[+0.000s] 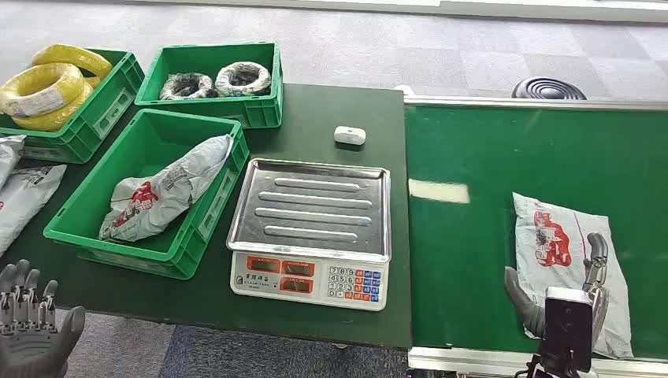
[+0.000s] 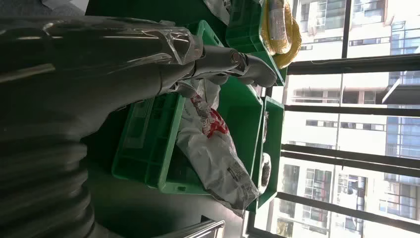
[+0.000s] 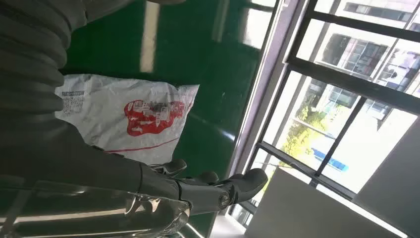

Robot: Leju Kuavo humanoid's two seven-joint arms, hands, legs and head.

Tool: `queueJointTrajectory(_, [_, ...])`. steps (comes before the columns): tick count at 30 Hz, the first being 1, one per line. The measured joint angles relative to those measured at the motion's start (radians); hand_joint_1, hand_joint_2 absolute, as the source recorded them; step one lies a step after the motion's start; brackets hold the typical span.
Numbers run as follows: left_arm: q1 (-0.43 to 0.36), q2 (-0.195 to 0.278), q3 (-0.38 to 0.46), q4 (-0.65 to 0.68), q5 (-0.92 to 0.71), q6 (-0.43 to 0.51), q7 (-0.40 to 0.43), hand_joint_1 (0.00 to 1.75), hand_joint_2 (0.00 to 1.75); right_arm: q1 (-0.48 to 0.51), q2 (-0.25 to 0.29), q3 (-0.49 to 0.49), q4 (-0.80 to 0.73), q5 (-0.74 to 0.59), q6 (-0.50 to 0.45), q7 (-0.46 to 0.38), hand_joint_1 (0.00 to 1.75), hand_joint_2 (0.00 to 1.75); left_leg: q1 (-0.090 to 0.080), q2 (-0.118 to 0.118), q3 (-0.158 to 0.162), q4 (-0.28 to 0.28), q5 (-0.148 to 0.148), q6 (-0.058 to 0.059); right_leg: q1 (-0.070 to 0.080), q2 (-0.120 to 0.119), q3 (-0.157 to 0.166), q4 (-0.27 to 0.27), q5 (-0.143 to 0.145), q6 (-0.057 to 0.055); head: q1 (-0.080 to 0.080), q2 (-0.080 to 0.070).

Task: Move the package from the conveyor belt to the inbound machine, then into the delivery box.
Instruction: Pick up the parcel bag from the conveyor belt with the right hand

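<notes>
A dark green bench [image 1: 331,118] stands beside a green conveyor belt [image 1: 473,150] on a grey carpeted floor, with large windows showing in the wrist views. On the bench we see a scale with a steel tray [image 1: 311,206], which we take to be the inbound machine, and just to its left a green crate [image 1: 79,216] already containing one grey mailer, which we take to be the delivery box. The package [image 1: 551,236], a white mailer with a red print, lies flat on the belt near its front edge. We judge the first step to be in hand: the pick from the belt has not been completed. Our right hand [image 1: 571,287] sits over the near end of the package, with its fingers [image 3: 237,183] extended and spread; the head view shows them over the mailer, but we cannot tell whether contact exists or how high they are held, and nothing is grasped. The next move calls for closing on the thin, slack mailer and lifting it across to the steel tray. Our left hand [image 1: 31,319] is raised above bench height at the front edge, released and holding nothing.
</notes>
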Motion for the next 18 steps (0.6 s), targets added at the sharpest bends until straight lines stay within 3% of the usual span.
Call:
queueJointTrajectory(5, [-0.006,0.000,0.000,0.000,-0.004,-0.009,0.012,0.00,1.75,-0.045,-0.019,-0.041,0.091,0.166,-0.082,0.081,0.00,1.75,0.000,0.000,0.000,0.000,0.000,0.000,0.000,0.000,0.001,0.000,0.000,0.000,0.000,0.000])
queueJointTrajectory(10, [-0.020,0.000,0.000,0.000,-0.007,-0.008,0.030,0.00,1.75,-0.156,-0.096,-0.117,0.343,0.326,-0.150,0.185,0.00,1.75,0.000,0.000,0.002,0.001,0.000,0.001,0.000,0.000,0.002,0.000,0.001,0.000,0.000,0.000])
queueJointTrajectory(18, [-0.053,0.006,-0.001,0.007,-0.010,-0.041,0.051,0.00,1.75,-0.347,-0.222,-0.247,0.746,0.307,0.020,0.253,0.00,1.75,0.000,0.000,0.002,0.001,0.001,0.001,0.000,0.000,0.002,0.000,0.001,0.000,0.000,0.000])
